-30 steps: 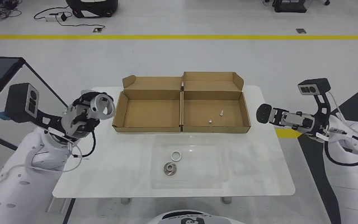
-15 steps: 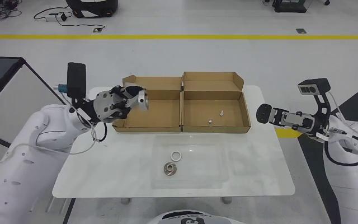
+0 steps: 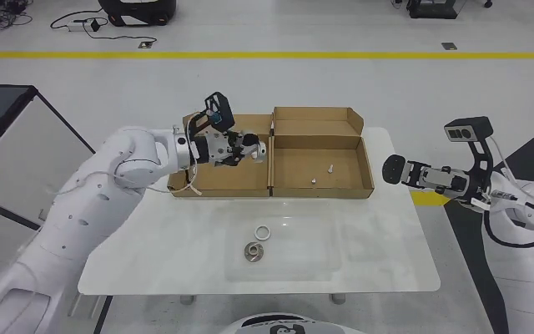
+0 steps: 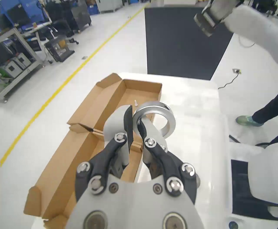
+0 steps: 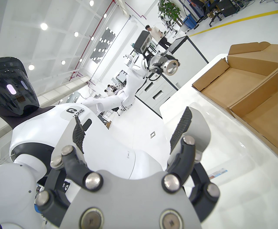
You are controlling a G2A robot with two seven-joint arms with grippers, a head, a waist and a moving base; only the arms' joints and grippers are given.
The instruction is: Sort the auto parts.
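The metal ring (image 4: 168, 125) is pinched by its wall in the jaws of the left gripper (image 4: 135, 121) and held above the left cardboard box (image 3: 219, 171), near the wall shared with the right box (image 3: 296, 171). It is best lowered close to the floor before release, kept inside that wall. The right gripper (image 5: 132, 123) is held open and empty beyond the table's (image 3: 375, 250) edge, so the space above is left free.

We recorded a white table (image 3: 400, 250), a yellow floor line (image 3: 334, 55) beyond it, and green plants (image 5: 167, 9) farther back.
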